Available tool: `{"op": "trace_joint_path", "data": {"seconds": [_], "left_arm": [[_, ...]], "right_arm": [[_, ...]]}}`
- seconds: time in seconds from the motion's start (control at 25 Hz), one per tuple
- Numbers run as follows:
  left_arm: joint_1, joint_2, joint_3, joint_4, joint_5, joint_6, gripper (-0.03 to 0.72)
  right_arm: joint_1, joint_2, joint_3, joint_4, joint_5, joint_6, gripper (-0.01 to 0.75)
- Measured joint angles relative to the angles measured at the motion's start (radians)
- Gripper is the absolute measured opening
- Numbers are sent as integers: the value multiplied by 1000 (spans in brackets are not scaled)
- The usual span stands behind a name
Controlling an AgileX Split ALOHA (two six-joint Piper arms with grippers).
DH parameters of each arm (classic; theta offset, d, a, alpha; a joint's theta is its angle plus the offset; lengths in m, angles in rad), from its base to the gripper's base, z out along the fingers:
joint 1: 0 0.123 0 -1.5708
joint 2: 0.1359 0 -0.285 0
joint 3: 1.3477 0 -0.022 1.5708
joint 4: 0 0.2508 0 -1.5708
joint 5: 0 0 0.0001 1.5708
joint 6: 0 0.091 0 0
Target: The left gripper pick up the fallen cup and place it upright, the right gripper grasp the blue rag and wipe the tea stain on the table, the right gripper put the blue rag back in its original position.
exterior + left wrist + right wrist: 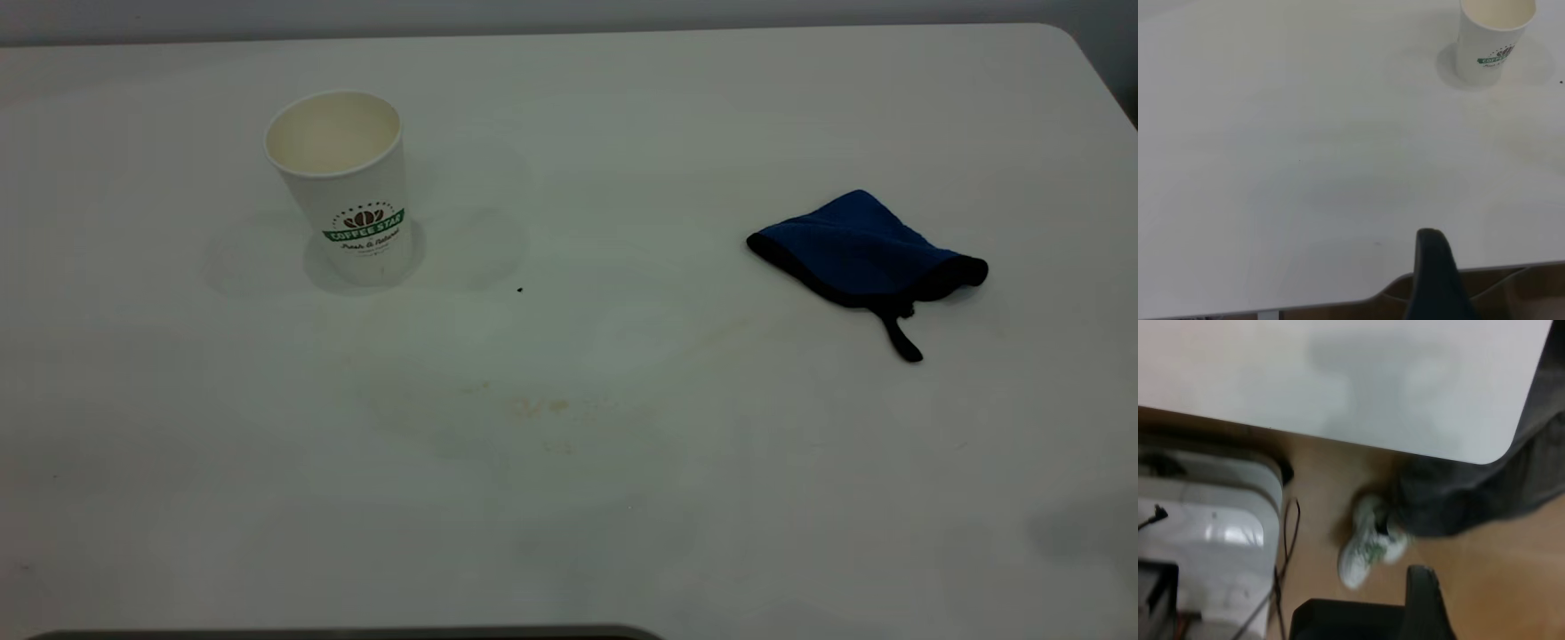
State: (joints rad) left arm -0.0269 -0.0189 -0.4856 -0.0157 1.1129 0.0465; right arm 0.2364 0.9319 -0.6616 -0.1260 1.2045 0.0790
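The cup [347,182] stands upright at the table's [622,551] back left, logo facing the camera; it also shows in the left wrist view [1491,41]. The blue rag [858,251] lies crumpled at the right, its black loop tail pointing to the front. Only faint amber smears of the tea stain [533,407] show mid-table, with a tiny dark speck [519,289] near the cup. Neither arm shows in the exterior view. The left gripper [1435,273] hangs back over the table edge, far from the cup. The right gripper [1425,603] is off the table, above the floor.
The right wrist view shows the table's rounded corner [1485,447], a wooden floor, a white shoe [1368,547] with a dark trouser leg, and white equipment [1205,520] with cables. A dark edge [356,633] lies along the front of the exterior view.
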Motion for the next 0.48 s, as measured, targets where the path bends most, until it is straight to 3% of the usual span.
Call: {"op": "trace_joint_path", "data": {"seconds": [0.2, 0.48], "left_arm": [[0, 0, 0, 0, 0, 0, 523], [0, 0, 0, 0, 0, 0, 523]], "right_arm": [[-14, -336, 137, 56, -2, 25, 546], [-90, -614, 189, 66, -84, 2, 546]]}}
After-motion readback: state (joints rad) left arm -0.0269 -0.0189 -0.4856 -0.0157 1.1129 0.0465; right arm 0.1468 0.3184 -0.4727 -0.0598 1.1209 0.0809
